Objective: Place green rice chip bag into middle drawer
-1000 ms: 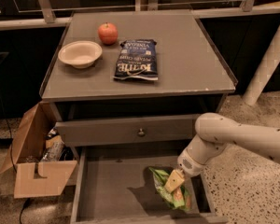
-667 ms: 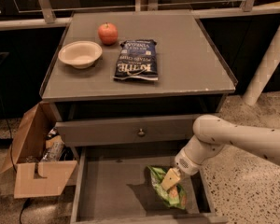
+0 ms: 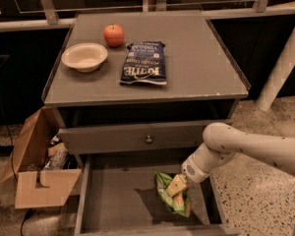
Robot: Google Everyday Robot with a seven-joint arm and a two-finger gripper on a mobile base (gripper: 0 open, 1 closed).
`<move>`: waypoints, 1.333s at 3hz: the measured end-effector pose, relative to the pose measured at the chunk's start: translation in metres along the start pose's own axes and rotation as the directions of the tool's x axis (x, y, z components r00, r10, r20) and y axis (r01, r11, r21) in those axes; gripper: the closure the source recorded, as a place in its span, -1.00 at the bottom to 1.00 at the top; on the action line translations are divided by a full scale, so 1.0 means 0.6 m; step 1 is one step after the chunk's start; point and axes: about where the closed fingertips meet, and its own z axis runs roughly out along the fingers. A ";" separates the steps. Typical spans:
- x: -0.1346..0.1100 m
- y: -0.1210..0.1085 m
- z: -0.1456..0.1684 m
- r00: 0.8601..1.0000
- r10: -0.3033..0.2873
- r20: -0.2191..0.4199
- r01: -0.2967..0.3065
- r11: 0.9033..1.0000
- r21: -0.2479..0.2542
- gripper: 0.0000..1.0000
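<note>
Speckled flooring (image 3: 255,205) flanks the open middle drawer (image 3: 118,200). Inside, the gripper (image 3: 177,185) touches the green rice chip bag (image 3: 174,204) just beneath it; whether it grips, I cannot tell.

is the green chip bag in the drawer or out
In: the green chip bag is inside the pulled-out drawer, near its right wall, with the pincer right over it.

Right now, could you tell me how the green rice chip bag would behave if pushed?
The green rice chip bag, at the gripper in the middle drawer, looks crumpled, so probably floppy and light. Lying on the plain drawer bottom, it would likely slide, not roll.
</note>
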 end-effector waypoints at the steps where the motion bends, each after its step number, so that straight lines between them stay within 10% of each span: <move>1: 0.027 -0.032 0.047 0.996 0.086 -0.010 -0.086 0.996 -0.004 1.00; 2: 0.027 -0.032 0.047 0.996 0.087 -0.010 -0.087 0.996 -0.004 0.96; 4: 0.027 -0.032 0.047 0.996 0.087 -0.010 -0.087 0.996 -0.004 0.11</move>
